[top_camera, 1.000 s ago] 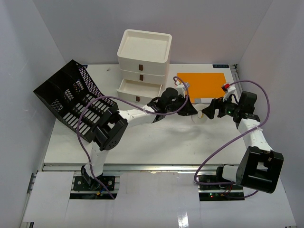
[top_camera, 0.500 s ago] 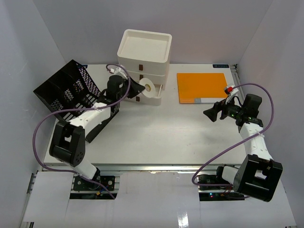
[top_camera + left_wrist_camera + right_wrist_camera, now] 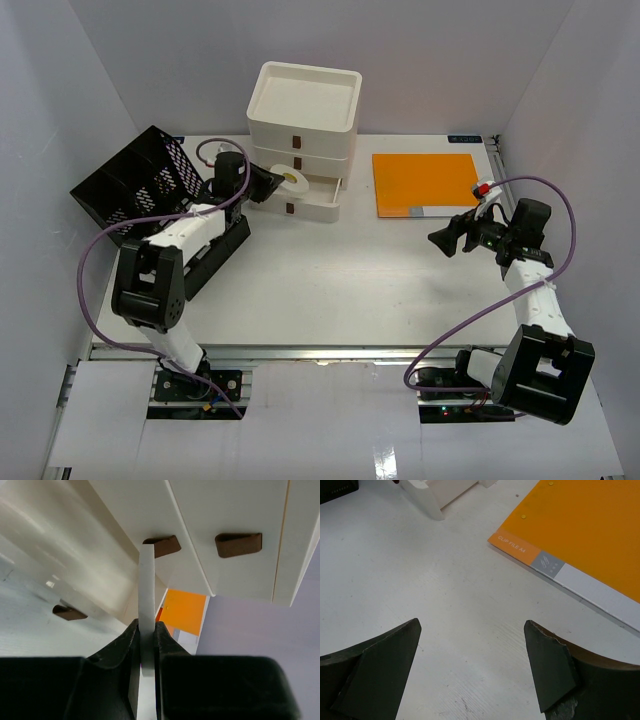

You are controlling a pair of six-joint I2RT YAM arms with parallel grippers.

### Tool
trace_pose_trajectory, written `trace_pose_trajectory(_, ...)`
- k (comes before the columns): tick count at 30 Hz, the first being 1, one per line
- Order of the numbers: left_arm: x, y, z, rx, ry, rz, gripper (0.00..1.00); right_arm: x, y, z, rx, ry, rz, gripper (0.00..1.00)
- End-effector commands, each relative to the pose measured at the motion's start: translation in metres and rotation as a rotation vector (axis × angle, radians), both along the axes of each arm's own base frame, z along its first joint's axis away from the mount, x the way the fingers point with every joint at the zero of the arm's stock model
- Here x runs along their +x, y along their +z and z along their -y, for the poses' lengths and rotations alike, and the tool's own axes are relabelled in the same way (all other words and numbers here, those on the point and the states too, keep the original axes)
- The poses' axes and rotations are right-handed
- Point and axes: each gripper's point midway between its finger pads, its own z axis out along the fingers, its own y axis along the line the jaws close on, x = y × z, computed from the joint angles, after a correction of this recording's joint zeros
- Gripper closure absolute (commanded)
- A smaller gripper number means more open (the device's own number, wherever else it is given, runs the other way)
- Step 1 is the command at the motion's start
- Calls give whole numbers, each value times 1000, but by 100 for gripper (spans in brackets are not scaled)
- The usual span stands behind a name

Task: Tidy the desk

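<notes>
Desk (image 3: 330, 290), a flat white tabletop enclosed by white walls, lies beneath both grippers and extends from the arm bases to the back wall. The left gripper (image 3: 277, 180) is closed narrowly on a white roll (image 3: 291, 180). In the left wrist view the roll (image 3: 146, 595) stands edge-on between the two fingers (image 3: 172, 645) of the left gripper (image 3: 146, 627), with both pads pressed against its flat faces. Directly ahead of this gripper is a white drawer box (image 3: 303, 110) with brown handles (image 3: 238, 544). In the top view the roll sits over the pulled-out bottom drawer (image 3: 312, 197); whether it touches the drawer cannot be determined. Behind the left gripper, alongside its arm, stands a black mesh rack (image 3: 140, 195), tilted on the desk. The right gripper (image 3: 437, 240) is spread wide and holds nothing. In the right wrist view the right gripper (image 3: 472, 625) hangs above bare desk (image 3: 445, 580), apart from every object. An orange folder (image 3: 585, 525) lies flat on the desk just ahead and to the right of its fingers, with the label strip facing the gripper.
</notes>
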Motion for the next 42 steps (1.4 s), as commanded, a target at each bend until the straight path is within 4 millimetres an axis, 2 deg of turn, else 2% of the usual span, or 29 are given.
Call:
trace_pose_trajectory(1,21,16,-1,-63,38,-14,100,3,4,1,-5,-1,32,10)
trace_pose_trajectory(6,32,-2,-1,-82,53,-85,100,4,4,2,-6,-6,35,10)
trace_pose_trajectory(11,39,-8,-1,-83,68,-117,100,4,4,2,-4,-6,35,10)
trace_pose_trajectory(15,40,-16,-3,-79,89,-164,100,4,5,2,-5,-6,37,10)
trace_pose_trajectory(18,33,-17,-4,-87,96,-182,100,4,4,2,-4,-6,36,10)
trace_pose_trajectory(21,28,-16,-6,-78,95,-175,100,4,4,2,-3,-6,34,10)
trace_pose_trajectory(36,13,16,-9,-69,66,-100,100,4,2,2,0,-5,32,10)
trace_pose_trajectory(40,14,15,-10,-60,71,-95,100,4,3,2,0,-6,33,10)
trace_pose_trajectory(42,18,8,-10,-61,69,-113,100,4,3,2,-2,-7,33,10)
